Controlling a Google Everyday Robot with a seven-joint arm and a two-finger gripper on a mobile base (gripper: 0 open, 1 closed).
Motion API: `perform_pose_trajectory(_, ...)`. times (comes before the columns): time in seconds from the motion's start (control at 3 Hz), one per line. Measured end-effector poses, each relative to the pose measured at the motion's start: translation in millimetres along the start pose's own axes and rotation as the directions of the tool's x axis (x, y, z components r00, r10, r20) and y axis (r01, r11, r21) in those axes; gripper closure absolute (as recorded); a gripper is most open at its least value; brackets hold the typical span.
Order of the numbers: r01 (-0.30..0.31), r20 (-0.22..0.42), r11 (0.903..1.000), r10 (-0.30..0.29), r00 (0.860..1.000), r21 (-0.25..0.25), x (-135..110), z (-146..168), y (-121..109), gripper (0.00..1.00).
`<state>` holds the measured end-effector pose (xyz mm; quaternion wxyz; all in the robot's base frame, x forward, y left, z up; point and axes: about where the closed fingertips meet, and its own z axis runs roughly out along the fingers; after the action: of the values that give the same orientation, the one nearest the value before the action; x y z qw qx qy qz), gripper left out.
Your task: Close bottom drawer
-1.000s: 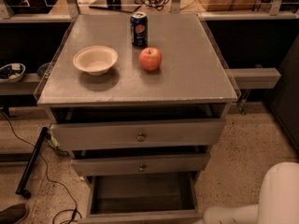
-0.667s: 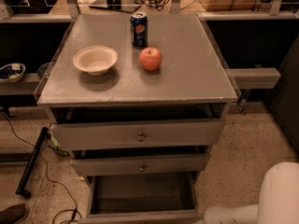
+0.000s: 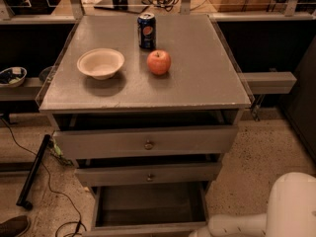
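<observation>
The grey bottom drawer [image 3: 148, 206] of the cabinet is pulled far out at the bottom of the camera view, and its deep plain box is empty. Its front panel [image 3: 143, 229] lies at the lower picture edge and its knob is cut off. Above it, the middle drawer [image 3: 148, 174] and the wide top drawer [image 3: 148, 142] each stand slightly out. My white arm [image 3: 291, 206] rises at the bottom right, with a link [image 3: 232, 226] reaching left towards the drawer's front right corner. My gripper is out of view below the picture edge.
On the cabinet top [image 3: 207, 83] stand a cream bowl [image 3: 100, 63], a red apple [image 3: 159, 62] and a blue soda can [image 3: 146, 31]. A black pole [image 3: 32, 174], cables and a shoe [image 3: 12, 226] lie on the floor at left. A grey shelf [image 3: 269, 82] juts out at right.
</observation>
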<state>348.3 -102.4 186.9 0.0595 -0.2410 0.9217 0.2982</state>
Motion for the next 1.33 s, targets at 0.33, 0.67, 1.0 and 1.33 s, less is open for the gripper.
perform_pose_trajectory(0.33, 0.046, 0.067, 0.9989, -0.046, 0.997, -0.004, -31, -5, 4, 1.0)
perform_pose_trajectory(0.67, 0.1, 0.131, 0.995, -0.098, 0.987, -0.008, -56, -14, 16, 1.0)
perform_pose_trajectory(1.0, 0.105, 0.138, 0.9944, -0.103, 0.985, -0.01, -58, -14, 18, 1.0)
perform_pose_trajectory(1.33, 0.049, 0.095, 0.9988, -0.049, 0.994, 0.01, -30, -12, -2, 1.0)
